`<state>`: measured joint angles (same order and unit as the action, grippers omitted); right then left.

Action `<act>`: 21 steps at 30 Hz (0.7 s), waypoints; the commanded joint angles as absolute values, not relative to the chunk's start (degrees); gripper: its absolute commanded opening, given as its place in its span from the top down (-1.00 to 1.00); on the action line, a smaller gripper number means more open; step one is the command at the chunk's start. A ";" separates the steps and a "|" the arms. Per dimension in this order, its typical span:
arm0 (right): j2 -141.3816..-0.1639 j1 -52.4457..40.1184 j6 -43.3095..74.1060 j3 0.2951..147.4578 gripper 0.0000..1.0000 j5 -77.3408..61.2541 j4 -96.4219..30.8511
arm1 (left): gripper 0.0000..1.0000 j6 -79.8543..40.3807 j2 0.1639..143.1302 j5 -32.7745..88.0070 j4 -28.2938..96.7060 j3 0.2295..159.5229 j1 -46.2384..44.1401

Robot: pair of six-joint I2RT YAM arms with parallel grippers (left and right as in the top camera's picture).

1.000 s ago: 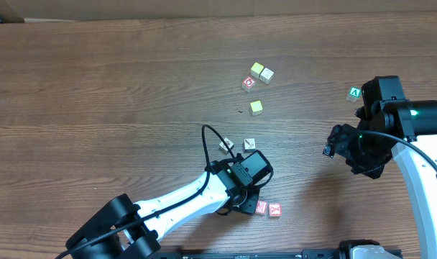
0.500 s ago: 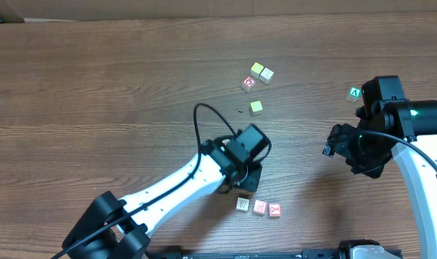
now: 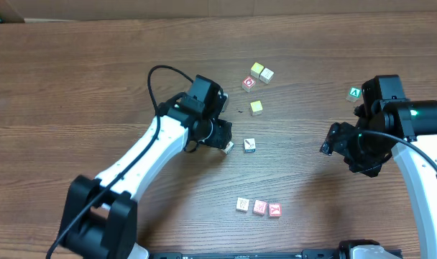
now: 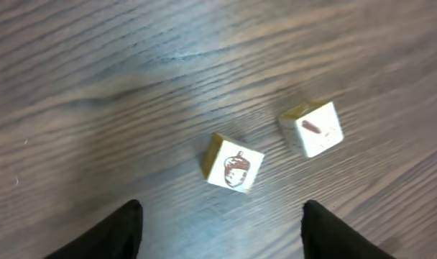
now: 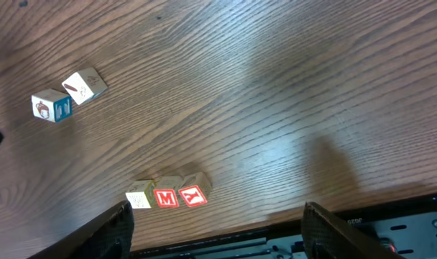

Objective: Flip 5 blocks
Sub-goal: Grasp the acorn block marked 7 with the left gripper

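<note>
Ten small wooden blocks lie on the table. Three sit in a row near the front edge: a pale one (image 3: 242,204), a pink-red one (image 3: 259,207) and another pink-red one (image 3: 274,210); the right wrist view shows them too (image 5: 166,196). Two more lie mid-table (image 3: 250,145) (image 3: 228,147). In the left wrist view these are an acorn-print block (image 4: 233,162) and a red-print block (image 4: 313,128). My left gripper (image 3: 220,138) (image 4: 222,237) hangs open just above and beside them, holding nothing. Off to the right, my right gripper (image 3: 332,142) (image 5: 215,230) is open and empty.
Plain yellow (image 3: 256,70) (image 3: 256,107) and cream (image 3: 267,75) cubes and a red-ring cube (image 3: 248,83) lie farther back. A green "A" cube (image 3: 355,93) sits by the right arm. The table's front edge (image 5: 276,241) runs just below the block row.
My left gripper let go of the pale block at the left end of the front row. It then swung back and left to the two mid-table blocks, its jaws widening. The right arm stayed still.
</note>
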<state>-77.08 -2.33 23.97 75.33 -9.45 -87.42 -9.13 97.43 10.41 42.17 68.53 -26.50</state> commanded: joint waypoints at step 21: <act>-75.85 -2.17 23.99 76.97 -0.55 -10.87 -85.80 | 0.05 10.70 110.08 18.06 41.87 72.18 -27.07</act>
<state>-77.08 -2.35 23.97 75.33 -10.28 -86.11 9.50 109.40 16.58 42.41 70.57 -26.63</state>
